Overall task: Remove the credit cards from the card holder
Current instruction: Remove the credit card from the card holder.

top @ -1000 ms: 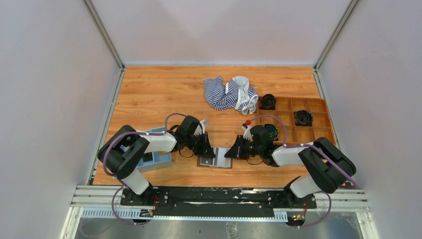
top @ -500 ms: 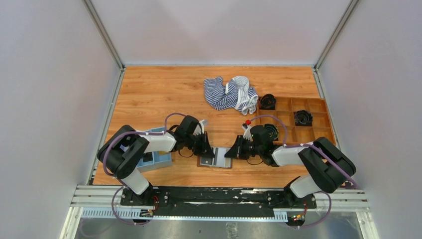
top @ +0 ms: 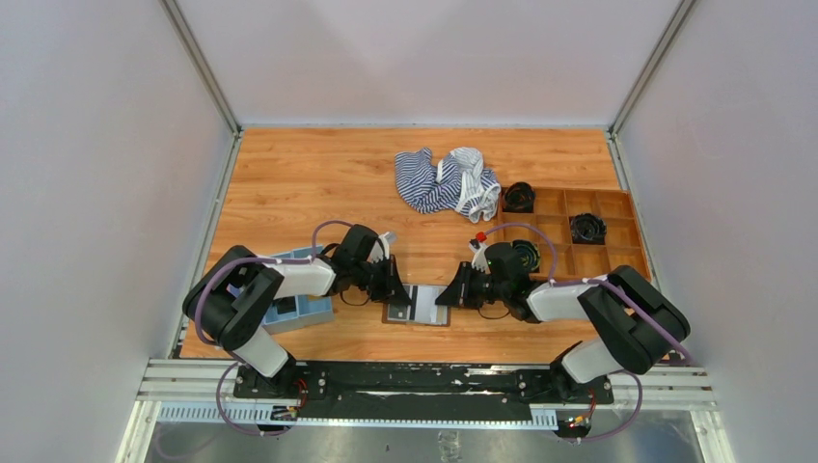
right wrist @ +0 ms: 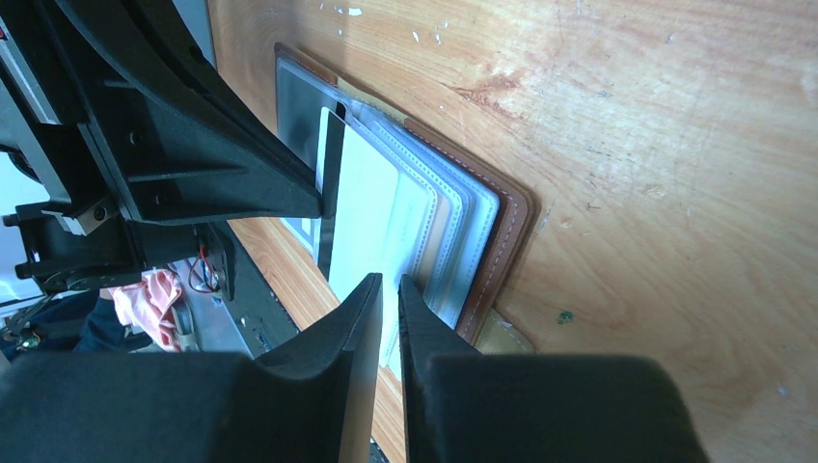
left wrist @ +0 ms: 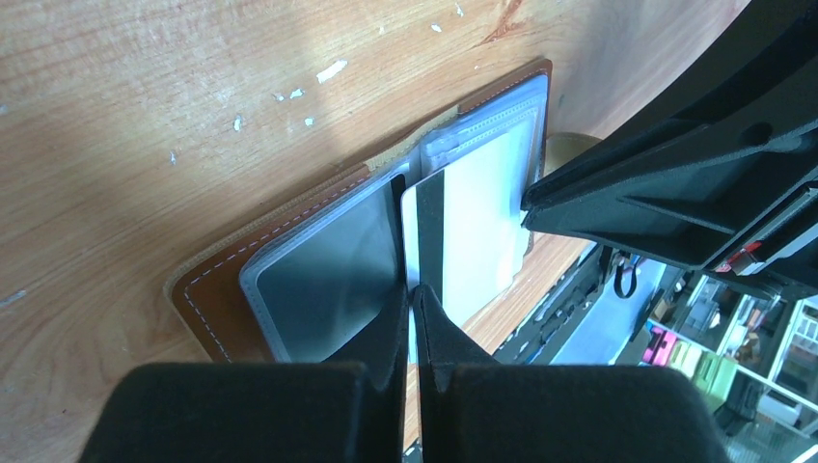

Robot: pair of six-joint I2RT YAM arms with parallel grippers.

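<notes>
The left end effector (left wrist: 410, 289) is clenched to a hairline on the near edge of a white credit card (left wrist: 473, 217) with a black stripe, grasping it at the middle of the holder. Facing it, the right end effector (right wrist: 386, 282) is clenched to a thin slit on the pale clear sleeves of the card holder (left wrist: 217, 280), at the card's opposite edge. Whether it nips the card as well I cannot tell.

Both arms are bent low and meet almost tip to tip near the front of the wooden worktop (top: 289, 183). To the right sits a brown compartment box (top: 555, 203) with black round parts (top: 586, 228) in some of its cells. Further back a striped cloth (top: 446, 181) lies crumpled, just beside the box's far left corner. On the left a light-blue tray (top: 313, 311) sits partly under the left arm.

The card holder lies open and flat on the worktop, brown cover down, between the two end effectors. One half shows dark grey through its clear window. The other half is a fan of clear sleeves with a tan shade behind one. The card lies across those sleeves, its stripe towards the fold. A yellowish corner (right wrist: 502, 338) peeks from under the holder on the right end effector's side; what it belongs to I cannot tell.
</notes>
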